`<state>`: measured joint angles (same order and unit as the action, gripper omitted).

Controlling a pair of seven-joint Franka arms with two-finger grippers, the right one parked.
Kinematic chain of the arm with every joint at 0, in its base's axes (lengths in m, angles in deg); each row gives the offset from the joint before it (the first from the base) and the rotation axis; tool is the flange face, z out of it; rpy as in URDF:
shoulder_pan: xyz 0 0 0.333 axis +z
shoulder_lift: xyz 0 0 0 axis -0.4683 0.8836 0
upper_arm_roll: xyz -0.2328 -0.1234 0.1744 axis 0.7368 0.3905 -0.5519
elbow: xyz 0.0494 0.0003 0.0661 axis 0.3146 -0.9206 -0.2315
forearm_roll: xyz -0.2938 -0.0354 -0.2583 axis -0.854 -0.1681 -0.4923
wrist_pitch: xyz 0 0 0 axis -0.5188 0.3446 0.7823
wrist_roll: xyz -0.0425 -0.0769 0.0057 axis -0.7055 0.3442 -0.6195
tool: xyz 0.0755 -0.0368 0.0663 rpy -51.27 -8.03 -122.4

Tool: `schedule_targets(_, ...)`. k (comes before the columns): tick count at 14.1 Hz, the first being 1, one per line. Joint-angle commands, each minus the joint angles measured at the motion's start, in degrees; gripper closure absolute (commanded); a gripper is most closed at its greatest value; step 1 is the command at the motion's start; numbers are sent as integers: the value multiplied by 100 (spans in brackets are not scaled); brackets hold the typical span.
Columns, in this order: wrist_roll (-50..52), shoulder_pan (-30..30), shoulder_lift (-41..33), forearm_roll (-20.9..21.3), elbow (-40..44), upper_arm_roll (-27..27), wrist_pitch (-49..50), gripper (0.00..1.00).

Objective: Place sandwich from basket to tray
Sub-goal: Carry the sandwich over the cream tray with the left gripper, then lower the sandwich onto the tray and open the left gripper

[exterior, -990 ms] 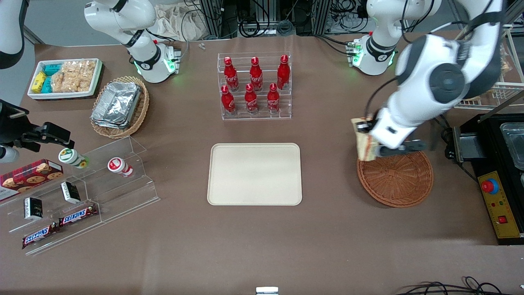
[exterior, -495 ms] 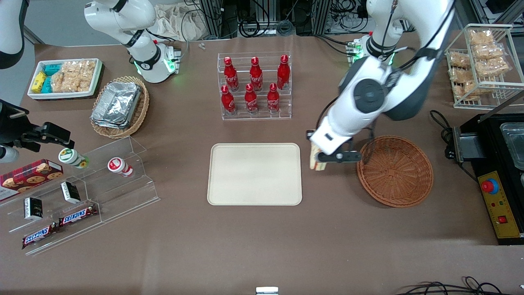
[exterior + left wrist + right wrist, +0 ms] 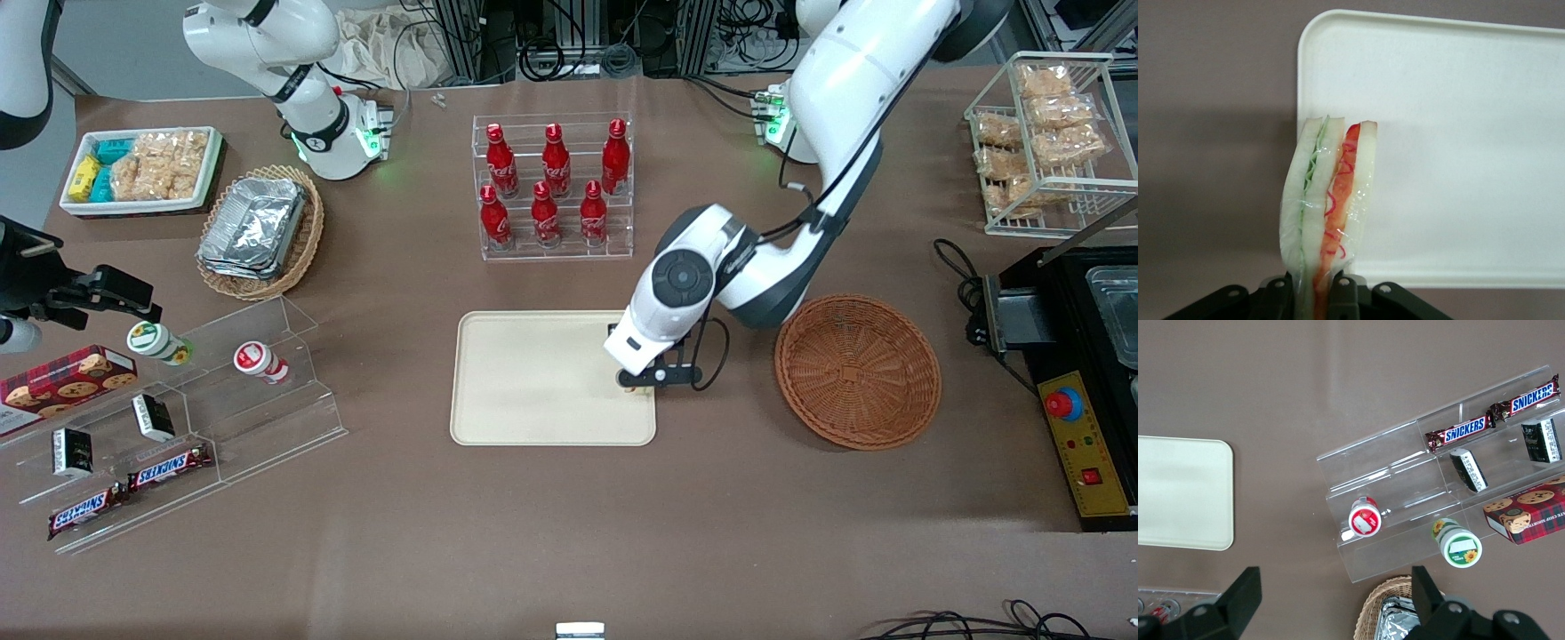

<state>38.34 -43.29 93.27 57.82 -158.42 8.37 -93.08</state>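
Note:
My left gripper [image 3: 644, 379] is shut on the sandwich [image 3: 1328, 200], a wedge of white bread with green and red filling, held upright by its lower end. One finger [image 3: 1278, 298] presses on each bread side. It hangs over the edge of the cream tray [image 3: 533, 378] nearest the basket, and the tray [image 3: 1458, 133] lies bare beneath it. In the front view the wrist hides nearly all of the sandwich. The reddish-brown wicker basket [image 3: 858, 372] stands beside the tray, toward the working arm's end, with nothing in it.
A clear rack of red cola bottles [image 3: 553, 187] stands farther from the camera than the tray. A tan basket with foil trays [image 3: 260, 229], a white snack bin [image 3: 142, 169] and an acrylic shelf [image 3: 178, 409] lie toward the parked arm's end. A black control box [image 3: 1080, 418] stands beside the basket.
My gripper has carried the sandwich from over the basket's rim, past the table gap, to over the tray's near-basket edge. The basket now shows fully.

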Motion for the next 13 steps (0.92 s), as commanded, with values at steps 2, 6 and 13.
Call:
schedule_targets(2, 86, -176, 435, 341, 258, -14, -315, 100)
schedule_targets(6, 147, -204, 586, 499, 258, -32, -509, 0)
schedule_targets(13, 263, 207, -353, 430, 459, -32, 69, 0)
